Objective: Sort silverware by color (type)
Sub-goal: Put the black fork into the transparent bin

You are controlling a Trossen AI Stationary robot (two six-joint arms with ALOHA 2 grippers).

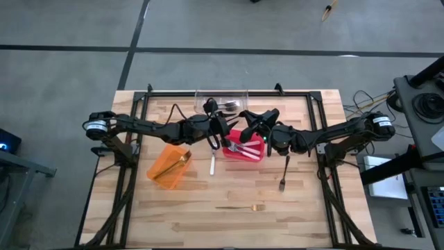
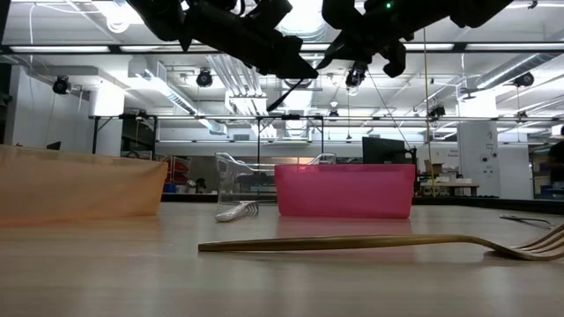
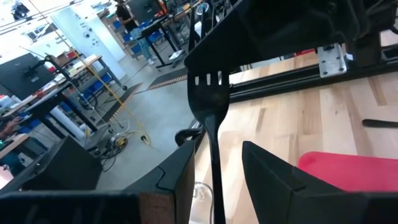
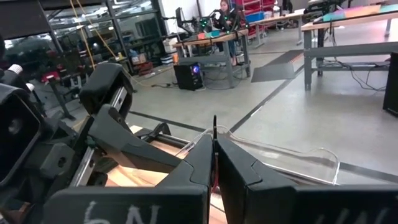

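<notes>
1. The left gripper (image 3: 214, 171) hangs above the table's middle, near the red bin's (image 1: 251, 155) left edge. A black fork (image 3: 210, 99) stands between its two fingers (image 3: 180, 177), handle down in the gap and tines pointing away from the wrist. The fingers stand close on either side of the handle, but whether they press it cannot be told.
2. The right gripper (image 4: 214, 165) hovers over the back of the red bin, facing the left one, tips close together. Its fingers are closed on the tined end of the same black fork.
3. Loose silverware on the table counts three pieces: a silver fork (image 1: 213, 164) between the orange bin (image 1: 168, 166) and the red bin, a dark fork (image 1: 284, 174) right of the red bin, and a gold fork (image 1: 241, 207) nearer the front edge.
4. There are three bins. The orange bin sits left of centre and holds gold utensils (image 1: 182, 159).
5. The red bin sits at the middle and holds silver utensils (image 1: 244, 148); an exact count cannot be made out.
6. The clear bin (image 1: 222, 101) stands at the back edge behind the red one, with dark utensils (image 1: 225, 106) inside, partly hidden by the arms.
</notes>
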